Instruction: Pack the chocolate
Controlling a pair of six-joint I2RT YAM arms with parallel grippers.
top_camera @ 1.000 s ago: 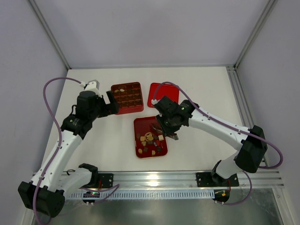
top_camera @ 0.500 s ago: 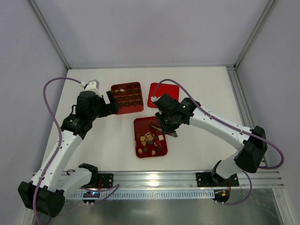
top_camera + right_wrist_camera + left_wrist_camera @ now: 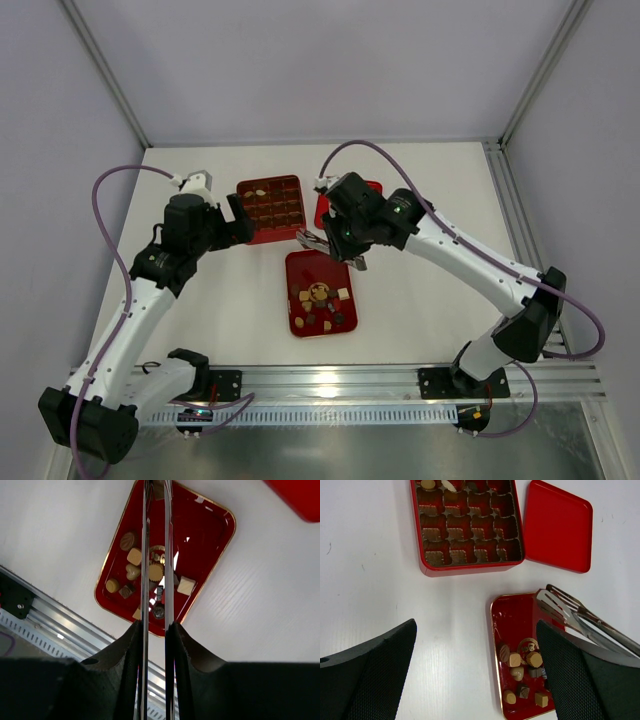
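Nearest, toward the table's (image 3: 380, 580) front edge, the flat red tray (image 3: 512, 615) carried most of the chocolate (image 3: 522, 662), bunched at its near end. Over its far end the right gripper (image 3: 155, 630) was clamped on metal tongs (image 3: 570, 612); whether their tips held anything could not be told. The left gripper (image 3: 475, 680) hung spread wide. Farther back sat the compartmented box (image 3: 470, 570), three pieces in its far row, with the lid (image 3: 557, 527) just beside it.
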